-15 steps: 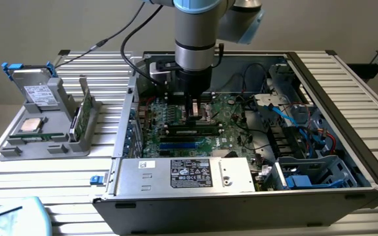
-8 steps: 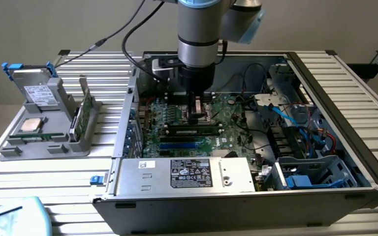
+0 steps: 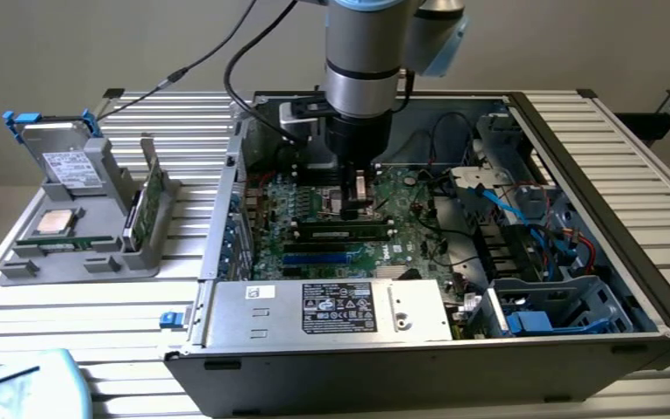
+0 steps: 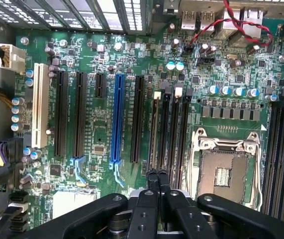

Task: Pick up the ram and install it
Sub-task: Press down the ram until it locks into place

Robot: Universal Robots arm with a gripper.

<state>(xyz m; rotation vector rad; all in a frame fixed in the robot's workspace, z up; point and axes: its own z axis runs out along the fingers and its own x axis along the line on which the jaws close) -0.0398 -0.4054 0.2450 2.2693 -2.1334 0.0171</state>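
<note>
Down on the motherboard (image 4: 97,144), the ram (image 4: 154,132) stands on edge in one of the long black memory slots, between the blue expansion slot (image 4: 116,119) and the open processor socket (image 4: 225,172) with its silver frame. From the exterior view the ram (image 3: 341,233) reads as a dark bar lying across the board, just below where I hang. My gripper (image 4: 156,174) is directly over the middle of that stick, jaws pressed together with nothing between them; whether the tips actually touch the top edge I cannot tell. In the exterior view, my gripper (image 3: 356,202) reaches straight down into the open computer case (image 3: 614,192), with the arm upright above it. A grey power supply (image 3: 335,310) with a black label sits along the near side of the case. Well apart, on the exterior view's left, a grey holder tray (image 3: 79,253) rests on the slatted table (image 3: 102,305), carrying a second green stick (image 3: 146,196) upright and a square silver processor (image 3: 56,223).
</note>
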